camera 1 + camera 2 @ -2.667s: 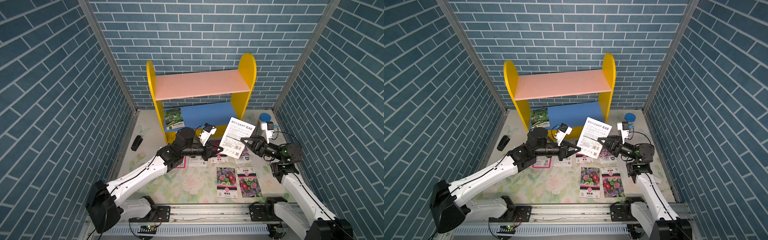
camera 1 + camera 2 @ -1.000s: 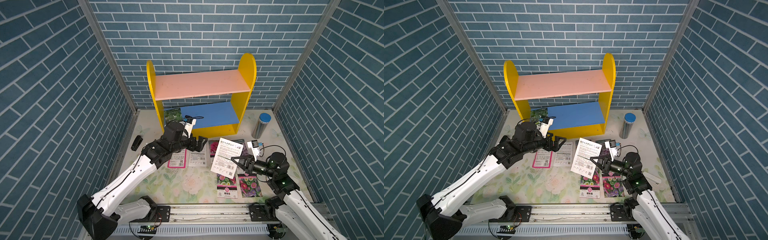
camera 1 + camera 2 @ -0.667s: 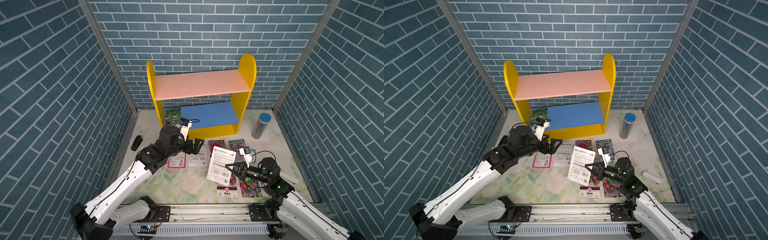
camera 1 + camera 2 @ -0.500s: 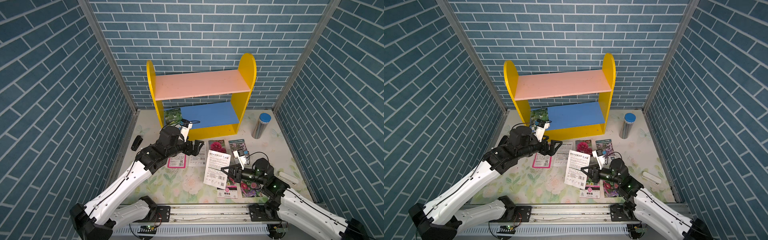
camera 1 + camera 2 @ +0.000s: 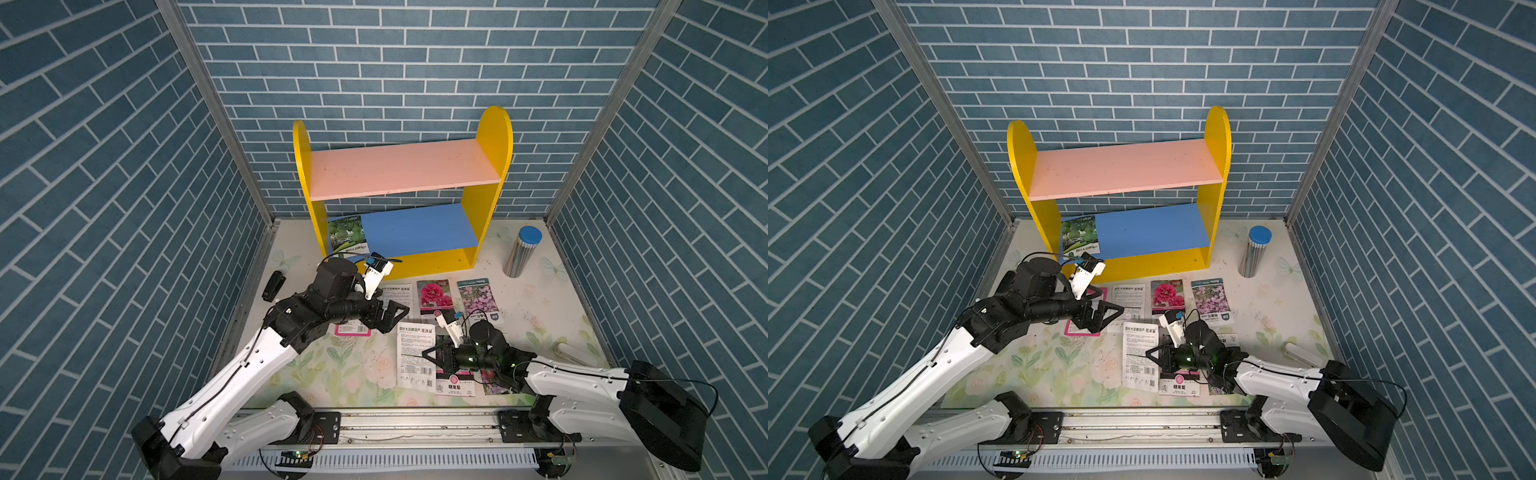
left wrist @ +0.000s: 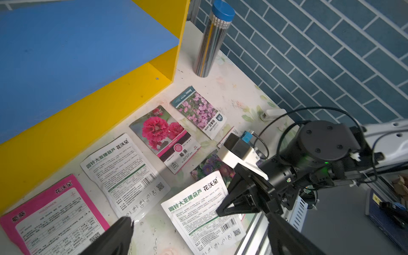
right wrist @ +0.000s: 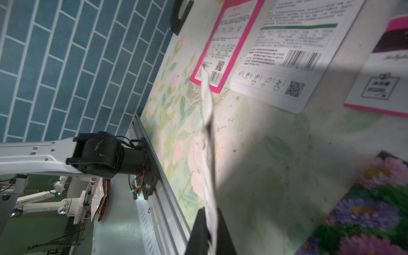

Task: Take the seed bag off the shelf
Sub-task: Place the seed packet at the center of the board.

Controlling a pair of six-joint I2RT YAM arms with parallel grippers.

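The shelf (image 5: 403,170) (image 5: 1121,170) stands at the back, with yellow sides, a pink upper board and a blue lower board (image 6: 66,50). A green seed bag (image 5: 348,235) (image 5: 1080,235) leans at the left end of the blue board. My right gripper (image 5: 428,354) (image 5: 1150,355) (image 7: 208,212) is shut on the edge of a white printed seed bag (image 5: 415,357) (image 5: 1139,357) (image 6: 203,212) (image 7: 208,132), held low over the mat near the front. My left gripper (image 5: 395,316) (image 5: 1108,311) (image 6: 199,220) is open and empty, in front of the shelf's left end.
Several seed packets lie on the flowered mat (image 5: 353,365) in front of the shelf, among them a pink one (image 6: 55,212) and a red-flower one (image 5: 434,293). A silver cylinder with a blue cap (image 5: 521,251) stands right of the shelf. A black object (image 5: 273,286) lies by the left wall.
My right gripper has carried the white seed bag away from the shelf, forward and down to the mat's front. My left gripper drew back from the shelf and opened.
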